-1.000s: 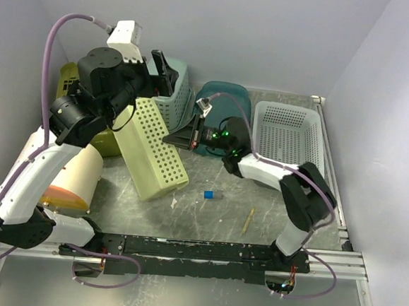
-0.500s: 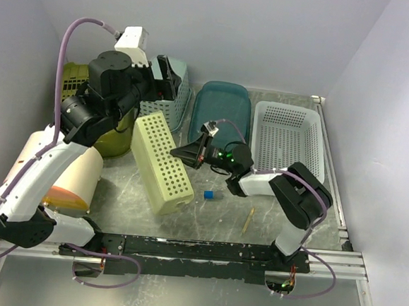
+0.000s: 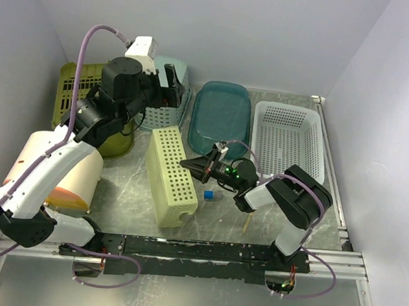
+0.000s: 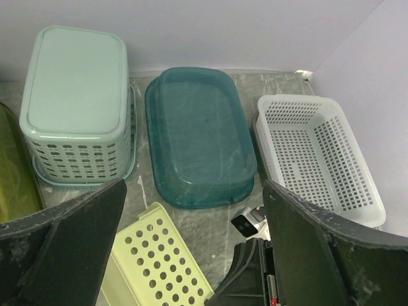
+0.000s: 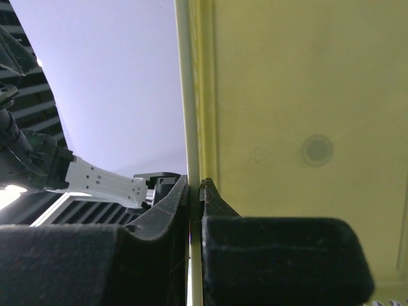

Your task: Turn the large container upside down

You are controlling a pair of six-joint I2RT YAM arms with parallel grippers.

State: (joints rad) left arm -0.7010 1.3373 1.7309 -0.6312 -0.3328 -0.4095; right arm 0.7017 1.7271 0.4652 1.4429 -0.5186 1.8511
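The large container [image 3: 171,175], a pale yellow-green basket with round holes, lies on the table centre with a perforated wall facing up. My right gripper [image 3: 189,164] is shut on its thin rim at the right side. In the right wrist view the rim [image 5: 189,95] runs up between the gripper's [image 5: 195,185] closed pads, and a smooth yellow face of the container [image 5: 287,95] fills the right. My left gripper [image 3: 174,87] hangs open high at the back, apart from the container. Through its wide jaws [image 4: 193,191] the left wrist view shows the container's corner [image 4: 159,261].
An upturned mint basket [image 4: 76,83], a teal tub [image 3: 222,112] and a white basket [image 3: 288,138] line the back. An olive basket [image 3: 75,90] and a cream-orange cylinder [image 3: 65,174] stand at the left. A blue cube [image 3: 209,194] and a wooden stick [image 3: 247,221] lie near the right arm.
The container has tipped from leaning up against the left arm down onto the table, the right gripper following it forward and right. The left arm has come down a little.
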